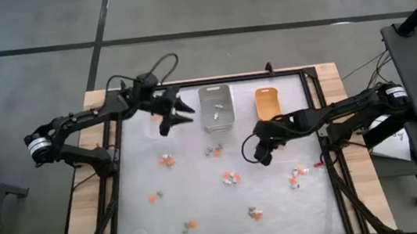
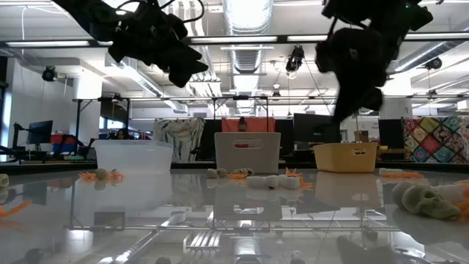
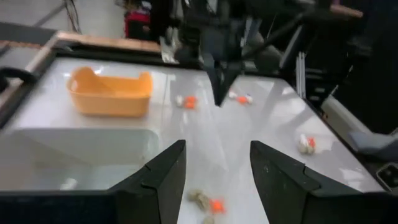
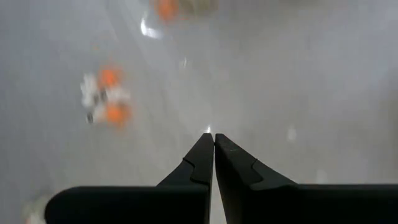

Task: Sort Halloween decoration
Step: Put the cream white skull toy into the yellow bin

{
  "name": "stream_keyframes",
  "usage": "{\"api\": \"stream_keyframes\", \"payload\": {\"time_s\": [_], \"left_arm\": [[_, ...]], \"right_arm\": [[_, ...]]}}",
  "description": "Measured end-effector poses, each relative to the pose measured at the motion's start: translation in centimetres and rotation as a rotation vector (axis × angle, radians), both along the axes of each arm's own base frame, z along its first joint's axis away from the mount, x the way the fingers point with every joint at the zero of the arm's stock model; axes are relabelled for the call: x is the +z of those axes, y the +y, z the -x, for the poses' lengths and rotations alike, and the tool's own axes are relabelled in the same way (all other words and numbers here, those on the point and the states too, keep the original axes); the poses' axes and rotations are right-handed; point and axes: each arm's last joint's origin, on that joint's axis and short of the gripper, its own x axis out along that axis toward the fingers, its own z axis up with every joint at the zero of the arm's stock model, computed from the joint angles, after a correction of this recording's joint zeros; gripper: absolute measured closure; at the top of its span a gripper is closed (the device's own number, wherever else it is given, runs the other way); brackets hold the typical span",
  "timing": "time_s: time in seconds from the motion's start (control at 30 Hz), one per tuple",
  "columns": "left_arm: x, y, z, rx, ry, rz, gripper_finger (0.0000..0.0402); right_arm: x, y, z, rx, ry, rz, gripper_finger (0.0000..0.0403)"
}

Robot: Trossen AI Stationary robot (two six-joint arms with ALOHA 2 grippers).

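High view puts my right gripper point(image 1: 263, 156), fingers closed on nothing, just left of the far-right trinkets point(image 1: 231, 178); left gripper point(image 1: 179, 112) hovers open by the clear tray point(image 1: 155, 128).

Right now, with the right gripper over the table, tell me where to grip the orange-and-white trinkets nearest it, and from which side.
Probably from straight above: the orange-and-white trinkets lie low on the table, with no side to get under. The right gripper is shut, so open it first, then straddle the orange piece across its narrower width.
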Motion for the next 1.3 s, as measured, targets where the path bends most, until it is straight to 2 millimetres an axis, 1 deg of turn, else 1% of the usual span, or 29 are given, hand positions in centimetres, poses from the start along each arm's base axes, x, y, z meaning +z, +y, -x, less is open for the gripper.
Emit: {"api": "stream_keyframes", "payload": {"time_s": [0.13, 0.3, 0.43, 0.57, 0.73, 0.83, 1.03, 1.13, 1.3], "left_arm": [[-1.2, -1.8, -0.7, 0.0, 0.025, -0.023, 0.0246], [-2.1, -3.5, -1.1, 0.023, 0.012, 0.019, 0.0249], [-2.5, -4.6, -1.4, 0.064, -0.03, 0.056, 0.0249], [-2.6, -5.5, -1.6, 0.103, -0.068, 0.071, 0.0249], [-2.9, -6.5, -1.7, 0.107, -0.097, 0.109, 0.0249], [-3.0, -6.7, -1.7, 0.121, -0.094, 0.128, 0.0249], [-2.9, -6.7, -1.7, 0.13, -0.094, 0.132, 0.0249], [-2.7, -6.7, -1.7, 0.128, -0.108, 0.128, 0.0249], [-2.7, -6.7, -1.7, 0.127, -0.113, 0.123, 0.0249]], "right_arm": [[0.5, -0.1, -1.3, 0.114, -0.128, 0.175, 0.0394], [0.6, -0.2, -3.1, 0.228, -0.238, 0.361, 0.0394], [-0.4, -0.2, -4.8, 0.284, -0.283, 0.473, 0.0394], [-2.4, -0.4, -6.3, 0.296, -0.273, 0.558, 0.0394], [-5.0, -0.6, -8.0, 0.294, -0.289, 0.577, 0.0394], [-6.2, -0.6, -8.6, 0.285, -0.295, 0.573, 0.0394], [-7.5, -1.3, -9.0, 0.236, -0.286, 0.557, 0.0394], [-8.3, -1.4, -9.0, 0.22, -0.263, 0.536, 0.0394], [-8.9, -1.4, -9.1, 0.214, -0.246, 0.521, 0.0394]]}}
